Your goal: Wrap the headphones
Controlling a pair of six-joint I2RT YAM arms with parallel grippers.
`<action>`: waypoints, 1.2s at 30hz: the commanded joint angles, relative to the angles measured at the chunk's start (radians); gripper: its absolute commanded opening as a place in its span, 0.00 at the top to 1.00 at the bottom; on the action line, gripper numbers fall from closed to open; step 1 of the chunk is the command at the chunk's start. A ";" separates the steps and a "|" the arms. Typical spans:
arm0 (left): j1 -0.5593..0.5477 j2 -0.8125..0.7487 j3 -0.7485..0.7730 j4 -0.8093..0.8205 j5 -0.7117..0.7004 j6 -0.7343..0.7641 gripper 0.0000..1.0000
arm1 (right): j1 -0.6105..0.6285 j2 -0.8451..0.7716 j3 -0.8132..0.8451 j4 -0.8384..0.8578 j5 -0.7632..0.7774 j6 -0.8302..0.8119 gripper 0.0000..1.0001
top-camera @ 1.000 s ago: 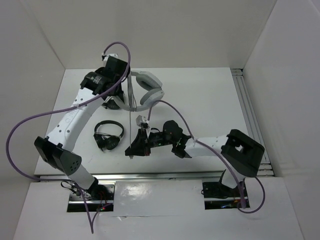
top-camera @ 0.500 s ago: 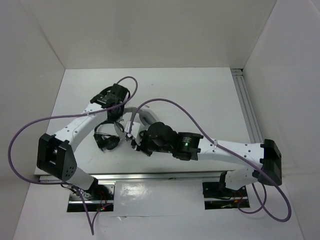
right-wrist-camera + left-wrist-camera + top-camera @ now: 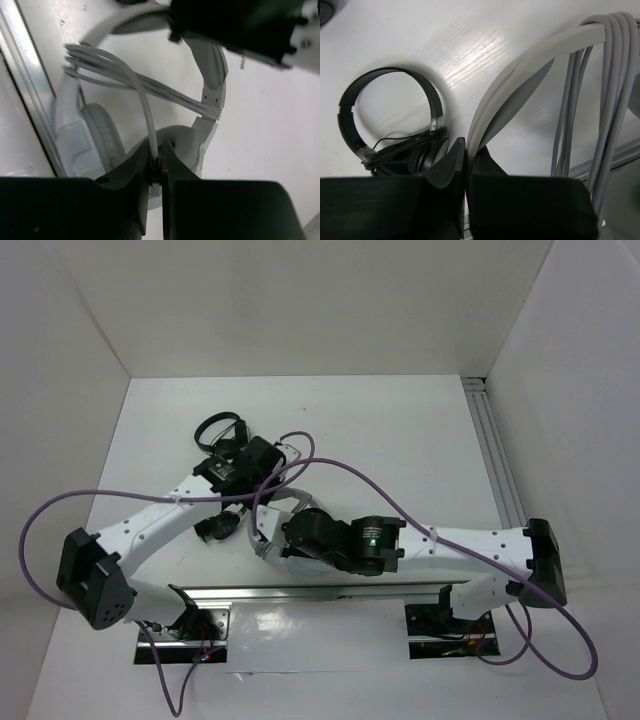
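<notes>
The light-grey headphones (image 3: pixel 288 497) are held up near the table's front edge, mostly hidden under both wrists in the top view. My left gripper (image 3: pixel 268 475) is shut on the wide headband (image 3: pixel 520 65), fingertips (image 3: pixel 468 145) pinching its edge. Several turns of the thin grey cable (image 3: pixel 615 75) run across the headband. My right gripper (image 3: pixel 265 535) is shut on the cable (image 3: pixel 145 110) near its end, just above a grey ear cup (image 3: pixel 100 130). The wound cable strands (image 3: pixel 165 90) cross between the two sides of the headband (image 3: pixel 212 65).
One small black headphone (image 3: pixel 220 427) lies behind the left wrist, another (image 3: pixel 215 528) in front of it, also in the left wrist view (image 3: pixel 385 120). A metal rail (image 3: pixel 300 590) runs along the near edge and another (image 3: pixel 495 470) along the right side.
The left gripper has come toward the near edge, bringing the grey headphones from the back centre. The right arm has shifted slightly right and its gripper now sits by the front rail.
</notes>
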 commanded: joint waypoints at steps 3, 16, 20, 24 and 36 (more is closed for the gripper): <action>-0.038 -0.136 -0.016 -0.013 0.139 0.044 1.00 | 0.022 -0.122 -0.034 0.025 0.152 -0.067 1.00; -0.116 -0.147 0.004 -0.101 0.195 0.067 1.00 | 0.084 -0.152 -0.113 0.086 0.378 -0.121 1.00; -0.136 -0.156 0.015 -0.128 0.216 0.076 1.00 | 0.084 -0.162 -0.137 0.112 0.412 -0.132 0.98; -0.145 -0.168 0.015 -0.138 0.225 0.076 1.00 | 0.084 -0.151 -0.146 0.101 0.421 -0.121 0.91; -0.145 -0.157 0.067 -0.207 0.147 0.047 1.00 | 0.013 -0.188 -0.174 0.113 0.324 -0.069 0.72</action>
